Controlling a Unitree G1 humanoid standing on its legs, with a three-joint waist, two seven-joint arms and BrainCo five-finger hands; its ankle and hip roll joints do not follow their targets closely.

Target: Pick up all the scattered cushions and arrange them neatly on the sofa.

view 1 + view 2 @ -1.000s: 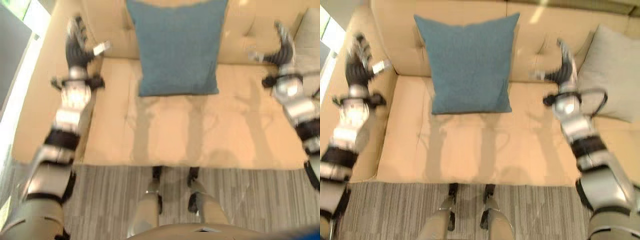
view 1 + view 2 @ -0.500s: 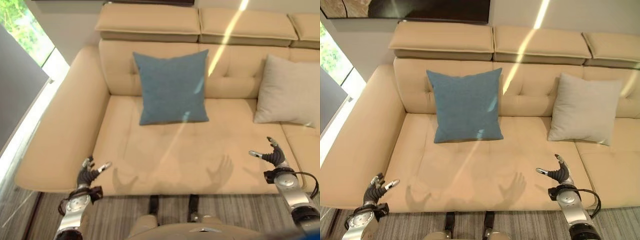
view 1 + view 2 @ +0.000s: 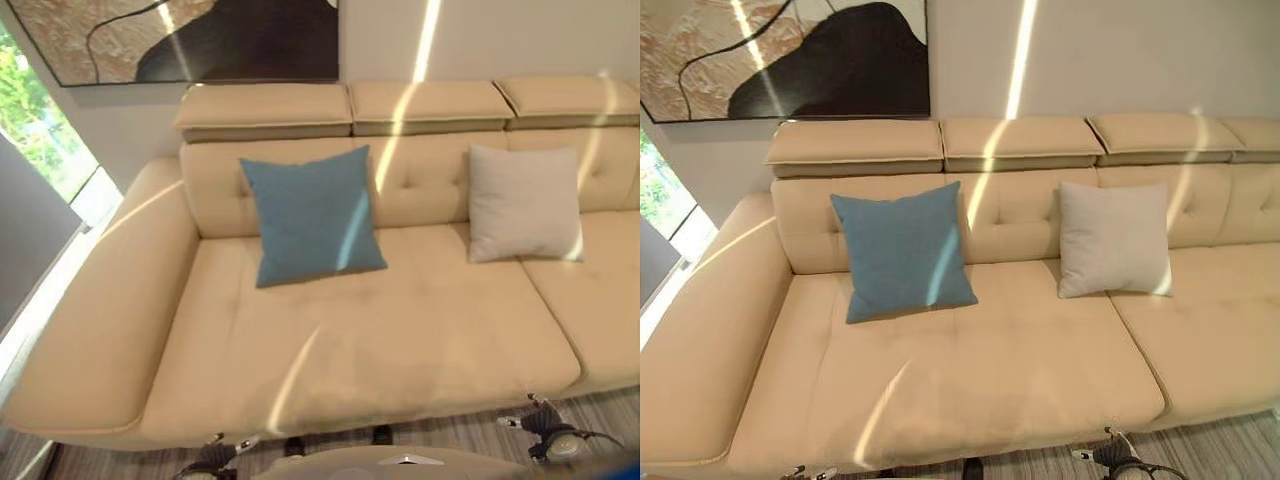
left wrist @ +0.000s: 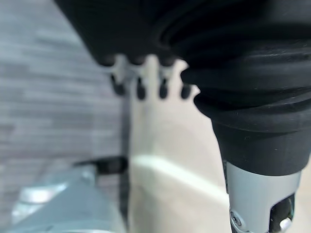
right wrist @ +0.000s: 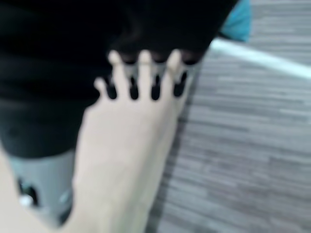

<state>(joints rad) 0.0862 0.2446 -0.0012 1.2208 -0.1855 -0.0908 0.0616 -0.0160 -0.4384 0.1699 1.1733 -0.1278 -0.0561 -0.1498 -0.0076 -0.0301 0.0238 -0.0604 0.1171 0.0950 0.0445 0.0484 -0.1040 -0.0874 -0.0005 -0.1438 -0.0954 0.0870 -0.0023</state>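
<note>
A blue cushion [image 3: 310, 215] leans upright against the backrest of the beige sofa [image 3: 400, 340], left of the middle. A pale grey cushion [image 3: 520, 200] leans against the backrest further right. Both hands hang low in front of the sofa's front edge, far from the cushions. My left hand [image 3: 215, 455] peeks in at the bottom left and holds nothing; its fingers [image 4: 141, 90] hang relaxed over the sofa's edge. My right hand [image 3: 540, 425] sits at the bottom right, open and empty, its fingers [image 5: 146, 73] straight beside the sofa front and floor.
A wide armrest [image 3: 100, 320] closes the sofa's left end. A large painting [image 3: 200, 40] hangs on the wall behind. A window [image 3: 30, 140] is at the far left. Grey striped floor [image 3: 1220, 440] runs before the sofa.
The camera has pulled back and tilted up, taking in more of the sofa and wall. Both arms have dropped to the bottom edge of the view. The cushions have not moved.
</note>
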